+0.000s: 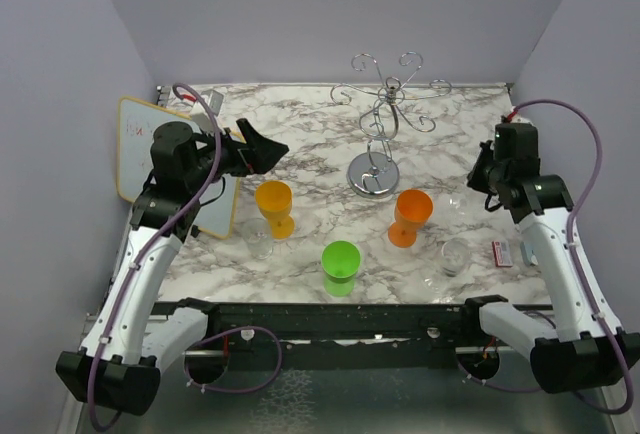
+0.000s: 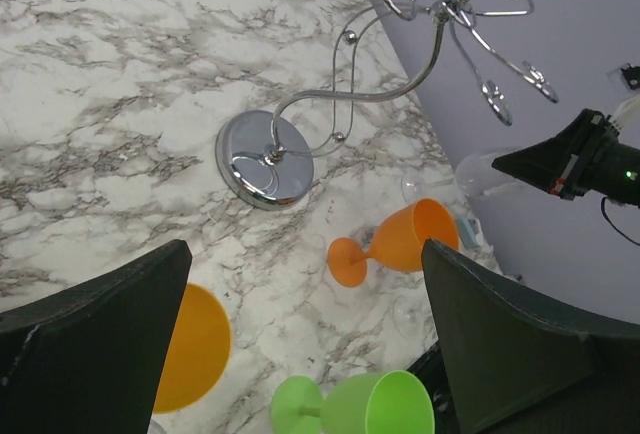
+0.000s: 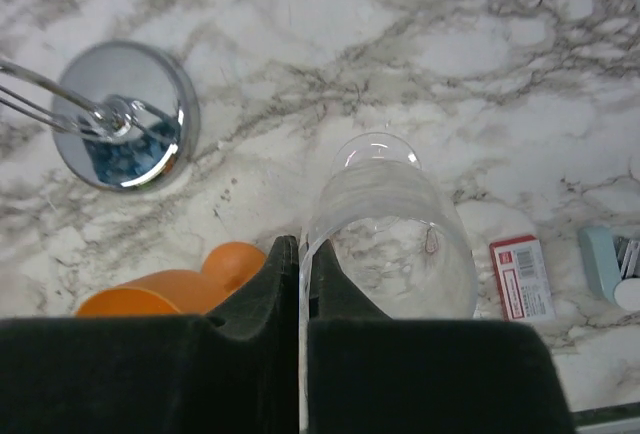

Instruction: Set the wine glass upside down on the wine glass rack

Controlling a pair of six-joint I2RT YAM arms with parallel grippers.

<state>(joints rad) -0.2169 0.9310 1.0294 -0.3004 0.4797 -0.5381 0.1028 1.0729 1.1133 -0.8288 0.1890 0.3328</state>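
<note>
A clear wine glass (image 3: 395,244) hangs above the marble at the right, and my right gripper (image 3: 303,249) is shut on its rim, one finger inside the bowl and one outside. From above, this gripper (image 1: 482,180) sits right of the orange cup, with the glass (image 1: 457,198) faint beside it. The chrome wine glass rack (image 1: 385,114) stands at the back centre on its round mirrored base (image 2: 265,159), also seen from the right wrist (image 3: 125,129). My left gripper (image 1: 258,150) hangs open and empty above the left of the table (image 2: 305,344).
Upright on the marble are an orange plastic goblet (image 1: 410,216), a yellow one (image 1: 274,206) and a green one (image 1: 340,266). Another clear glass (image 1: 455,254) stands near the front right. A small red-and-white box (image 3: 520,277) lies beside the held glass. A whiteboard (image 1: 135,149) leans at the left.
</note>
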